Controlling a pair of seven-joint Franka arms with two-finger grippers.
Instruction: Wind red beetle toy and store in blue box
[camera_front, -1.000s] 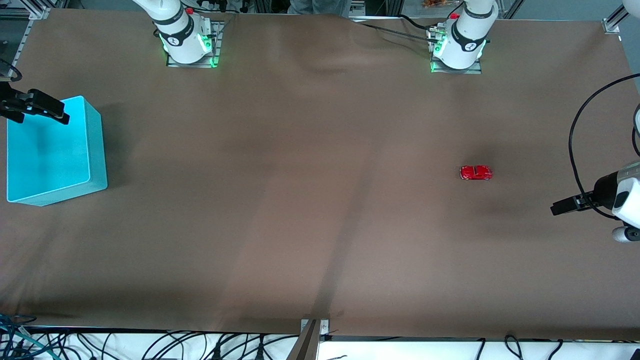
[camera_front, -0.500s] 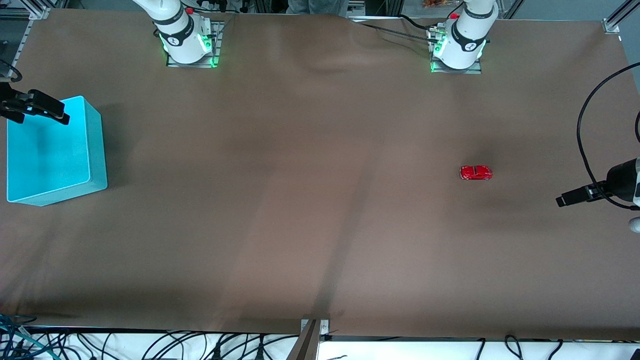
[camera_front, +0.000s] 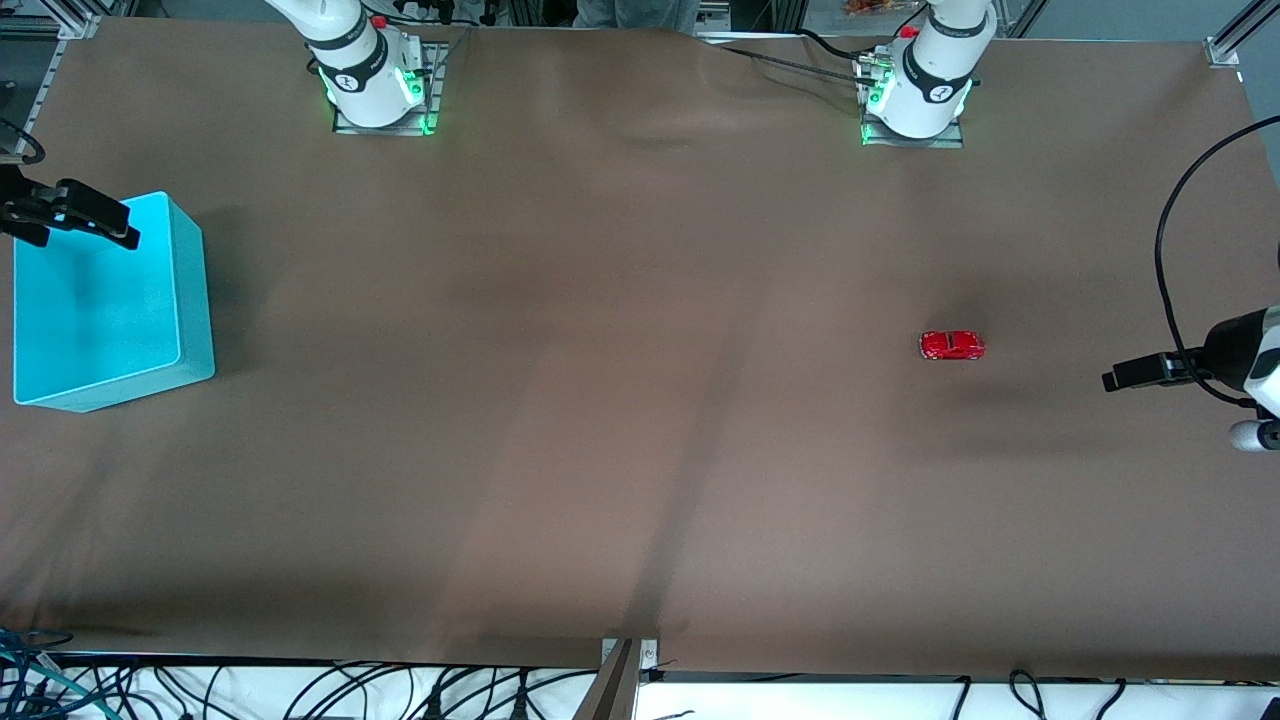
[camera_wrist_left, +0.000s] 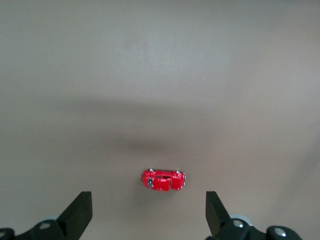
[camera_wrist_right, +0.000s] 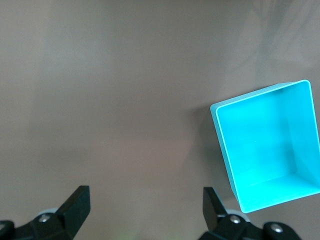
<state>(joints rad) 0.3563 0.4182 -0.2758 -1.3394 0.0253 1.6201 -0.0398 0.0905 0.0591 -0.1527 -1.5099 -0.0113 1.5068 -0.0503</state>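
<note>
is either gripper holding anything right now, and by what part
Nothing is held. The left gripper is open over the table near the red beetle toy; the right gripper is open and empty.

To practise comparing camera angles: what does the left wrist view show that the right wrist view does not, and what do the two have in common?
Only the left wrist view shows the red beetle toy, on its wheels on the brown table cover, ahead of the open left gripper. Only the right wrist view shows the blue box, open-topped and empty. Both share that cover and a pair of dark, wide-open fingers; the right gripper holds nothing either.

Red beetle toy (camera_front: 952, 345) on table (camera_front: 600, 400)
</note>
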